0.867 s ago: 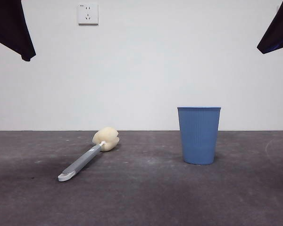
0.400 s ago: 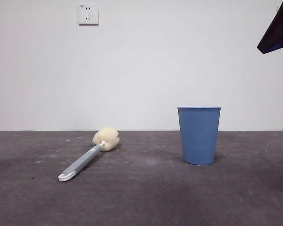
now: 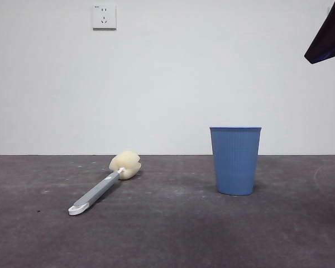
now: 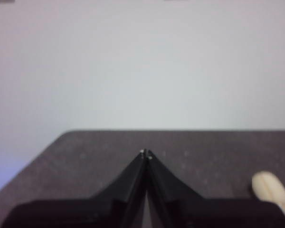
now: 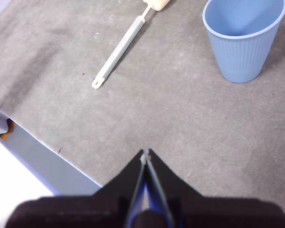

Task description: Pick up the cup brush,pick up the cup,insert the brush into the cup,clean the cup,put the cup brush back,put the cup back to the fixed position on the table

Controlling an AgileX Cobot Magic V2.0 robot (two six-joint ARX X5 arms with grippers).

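Scuffed grey table (image 3: pixel 173 234); white wall (image 3: pixel 167 78)

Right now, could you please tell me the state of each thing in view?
cup brush: lying flat on the table, untouched.
blue cup: upright, empty, standing apart from the brush.
left gripper: shut, holding nothing.
right gripper: shut, holding nothing, above the table.

Left gripper (image 4: pixel 146 153) and right gripper (image 5: pixel 146 152), fingers together, aloft.
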